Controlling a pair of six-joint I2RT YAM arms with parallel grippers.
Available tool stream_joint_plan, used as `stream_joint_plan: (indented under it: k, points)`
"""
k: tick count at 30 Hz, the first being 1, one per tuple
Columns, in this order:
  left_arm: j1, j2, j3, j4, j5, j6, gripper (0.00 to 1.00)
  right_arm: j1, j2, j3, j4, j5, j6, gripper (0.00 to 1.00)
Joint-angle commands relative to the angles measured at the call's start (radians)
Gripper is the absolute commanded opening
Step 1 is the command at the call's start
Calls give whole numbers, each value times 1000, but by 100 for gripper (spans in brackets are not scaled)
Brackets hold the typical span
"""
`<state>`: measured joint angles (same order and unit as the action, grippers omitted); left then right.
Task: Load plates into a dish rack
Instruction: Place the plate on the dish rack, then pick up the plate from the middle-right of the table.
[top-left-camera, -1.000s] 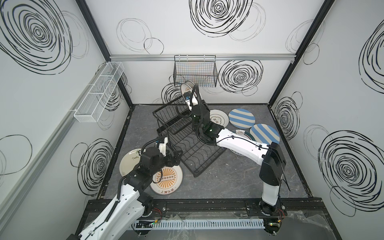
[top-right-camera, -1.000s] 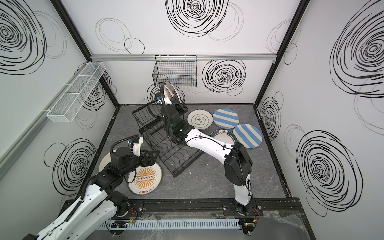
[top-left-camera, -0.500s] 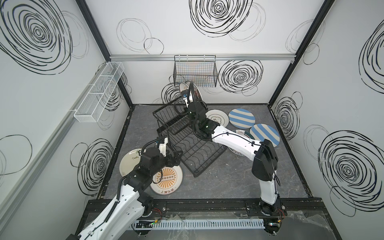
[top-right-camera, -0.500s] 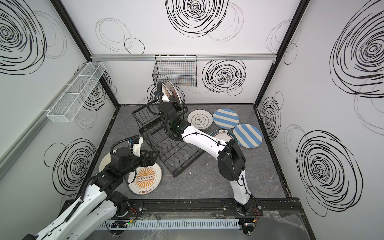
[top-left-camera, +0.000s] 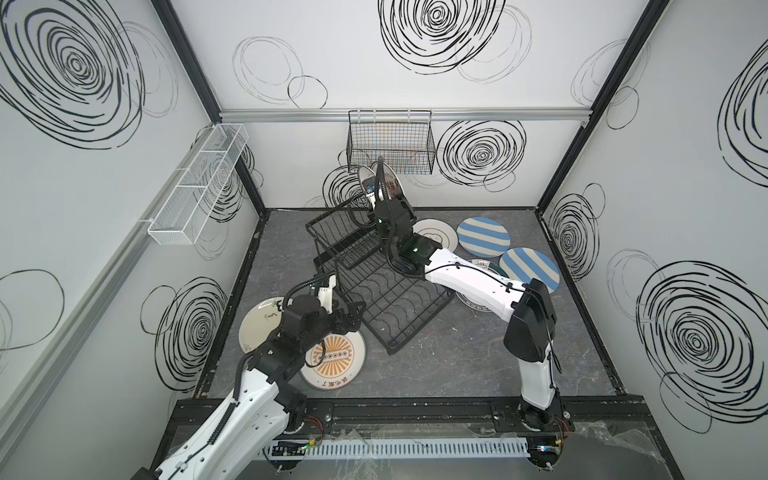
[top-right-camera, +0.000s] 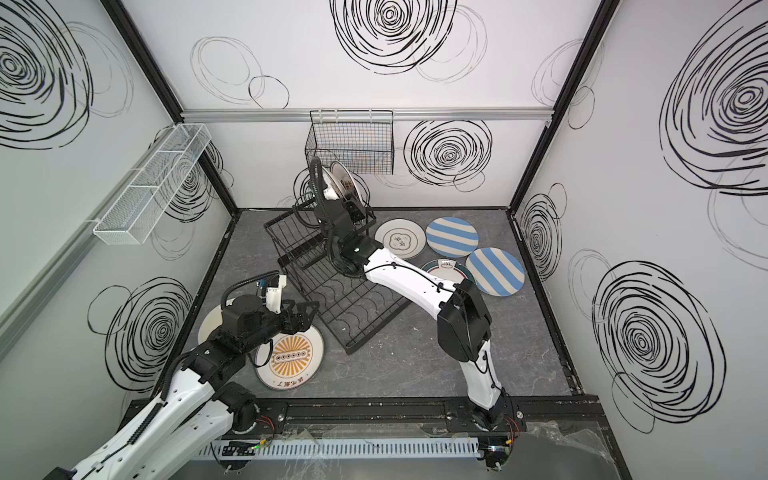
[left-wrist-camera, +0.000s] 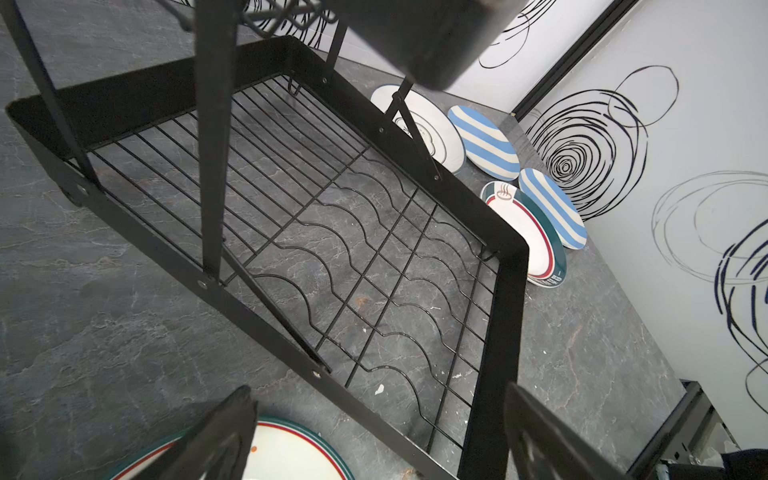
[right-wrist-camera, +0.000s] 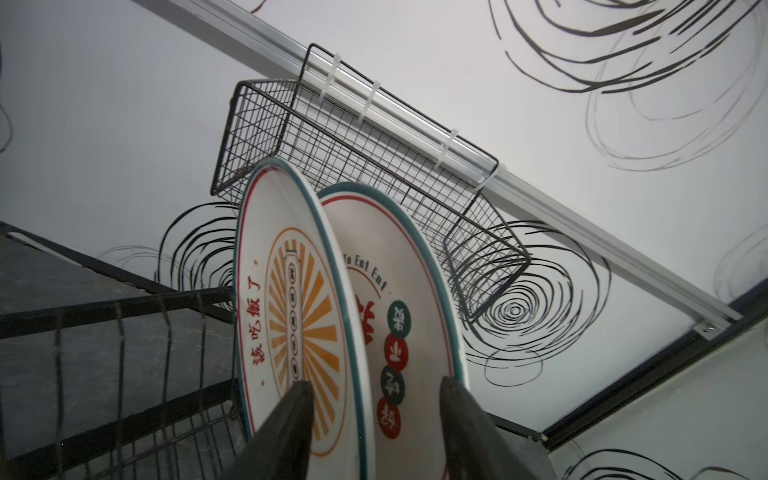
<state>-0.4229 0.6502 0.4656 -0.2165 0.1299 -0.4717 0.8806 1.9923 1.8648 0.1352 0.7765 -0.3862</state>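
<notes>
Right gripper (right-wrist-camera: 376, 382), jaws apart, before two upright racked plates (right-wrist-camera: 291, 299)

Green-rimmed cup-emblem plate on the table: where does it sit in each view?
Top view: green-rimmed plate right of the dish rack.
Top view: same spot.
Left wrist: just outside the dish rack's rail.
Right wrist: not in it.
Landmark: blue-striped plate beside it, in those three views.

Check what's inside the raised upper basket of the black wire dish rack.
Two round ceramic plates on edge: an orange sunburst plate and a red-character plate. Their lower rims are hidden behind the right gripper, so seating can't be seen.
</notes>
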Motion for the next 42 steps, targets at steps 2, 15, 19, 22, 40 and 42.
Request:
stream_joint_plan:
  k: [2, 15, 19, 22, 40, 42]
  points:
    - [-8, -7, -2, 17, -9, 1, 96, 2, -96, 36, -81, -3, 58, 71]
    - [-4, 20, 13, 26, -6, 23, 96, -66, -332, -75, -356, -166, 332, 90]
    - [-1, 41, 34, 17, -4, 39, 96, -199, -493, -235, -455, -359, 505, 88]
    - [2, 52, 39, 20, 0, 39, 96, -330, -626, -418, -493, -505, 622, 86]
    - [17, 88, 28, 34, 2, 39, 96, -787, -1161, -1308, -514, -800, 1037, 85]
    - [19, 86, 23, 36, 6, 37, 96, -821, -1200, -1365, -475, -821, 1054, 82]
